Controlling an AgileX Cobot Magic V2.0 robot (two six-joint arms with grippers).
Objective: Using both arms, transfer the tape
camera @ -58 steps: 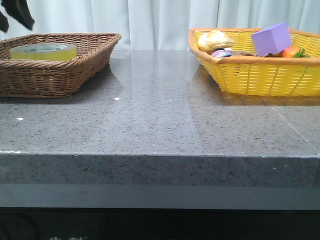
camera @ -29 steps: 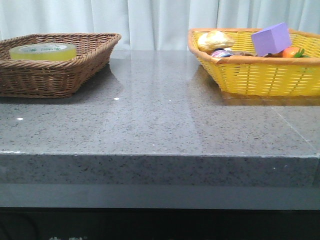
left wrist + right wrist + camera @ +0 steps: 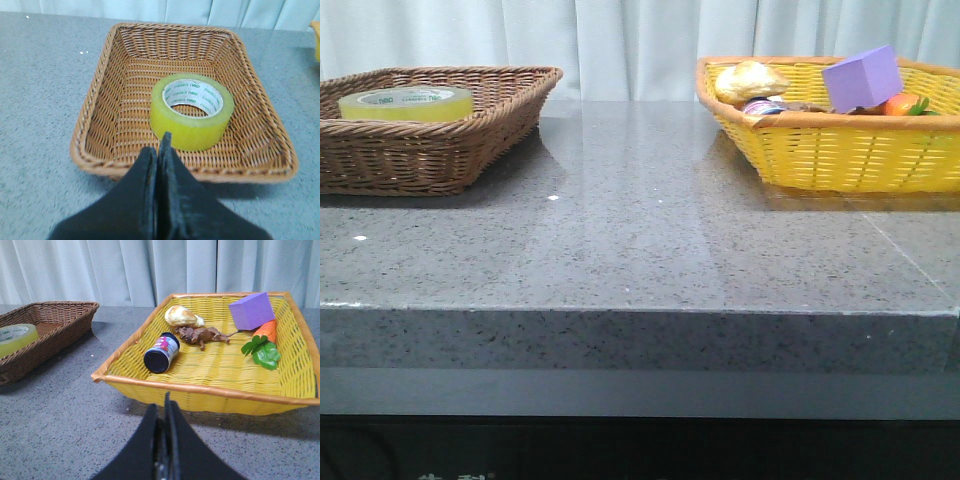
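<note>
Nearest to me the grey table (image 3: 640, 250) runs bare across its front, and neither arm shows in the front view; both are pulled up out of the way, which is why only the wrist cameras catch them. The left gripper (image 3: 159, 145) hangs just short of the brown basket (image 3: 90, 135), its jaws pressed together and holding nothing. The right gripper (image 3: 165, 405) hangs the same way before the yellow basket (image 3: 200, 387), jaws pressed together, also empty.

Further back on the left, the tape (image 3: 192, 111) lies flat on its side inside the brown basket, core facing up, resting on the woven floor near the middle of it and clear of the walls. I'd judge it has been set down there on purpose, though the left arm is still moving and only the right is parked.

On the right, the yellow basket holds a purple cube (image 3: 252, 310), a carrot (image 3: 265, 335), a small jar (image 3: 161, 352), a brown toy animal (image 3: 202, 334) and a bread roll (image 3: 181, 315), none of them touched.
</note>
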